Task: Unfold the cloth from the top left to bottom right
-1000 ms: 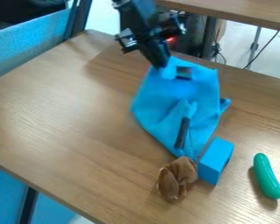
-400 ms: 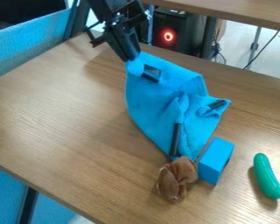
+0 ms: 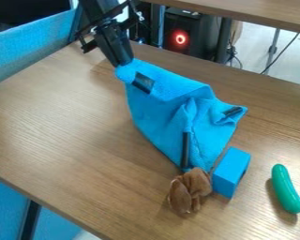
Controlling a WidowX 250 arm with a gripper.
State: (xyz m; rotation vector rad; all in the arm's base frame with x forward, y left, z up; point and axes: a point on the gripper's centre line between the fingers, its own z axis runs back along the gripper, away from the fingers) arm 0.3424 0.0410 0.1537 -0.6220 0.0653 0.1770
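Note:
At the upper left of the camera view, the black gripper (image 3: 122,63) is shut on the top left corner of the blue cloth (image 3: 162,105). That corner is drawn up toward the table's back edge. From there the cloth stretches down and right across the middle of the table, with folds around its centre and dark patches near its corners. Its right corner is bunched, and its lower end lies by the brown plush and the blue block.
A brown plush toy (image 3: 190,190) lies below the cloth, touching or close to the blue block (image 3: 231,172). A green cucumber-like toy (image 3: 286,189) lies at the right. The wooden table (image 3: 58,136) has a blue-sided container (image 3: 33,44) beyond its left edge.
The gripper has moved left with the cloth's corner, stretching the upper part of the cloth leftward. The plush, block and green toy have stayed put.

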